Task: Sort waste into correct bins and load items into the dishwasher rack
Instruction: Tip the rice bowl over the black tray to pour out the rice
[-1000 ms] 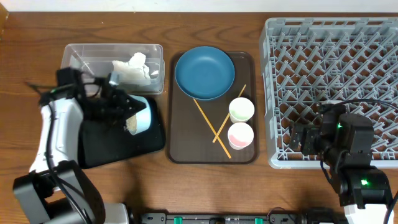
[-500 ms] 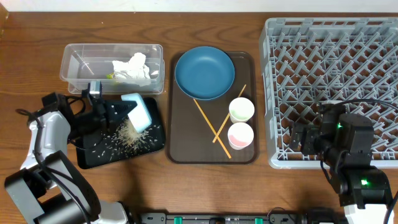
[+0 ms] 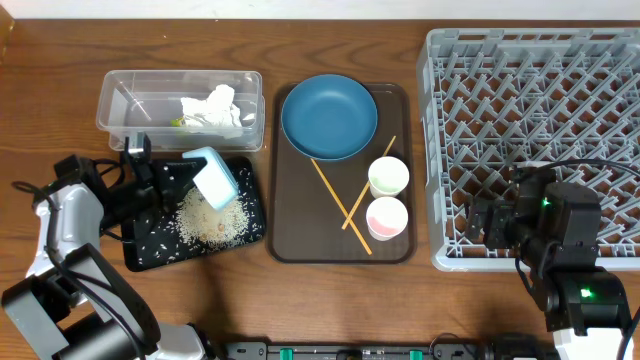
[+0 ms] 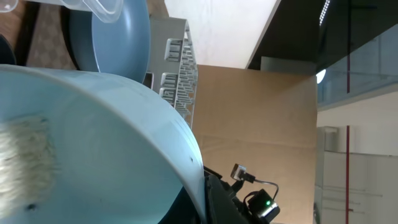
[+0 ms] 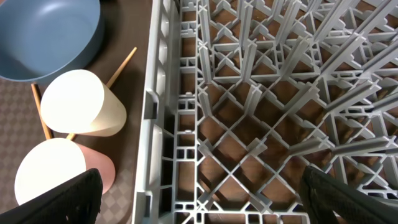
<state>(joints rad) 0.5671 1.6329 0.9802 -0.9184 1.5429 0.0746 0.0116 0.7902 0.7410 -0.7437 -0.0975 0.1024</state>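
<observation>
The pale-blue bowl (image 3: 213, 178) has tipped further over than a second ago, and some of the rice grains (image 3: 208, 218) that were inside now lie heaped on the black tray (image 3: 140, 262) beneath it. The left gripper (image 3: 178, 176) is clamped on the bowl, mouth angled down at the pile. Just beyond, the clear tub (image 3: 130, 100) holds the tissue (image 3: 212, 110). The bowl still has rice in it; once it's emptied, the dishwasher rack (image 3: 530, 100) should be next, well off to the right across the dark brown serving tray (image 3: 300, 230). The right gripper (image 5: 199, 205) hangs over the rack's near edge, jaws wide and empty; it's the nearer arm.
</observation>
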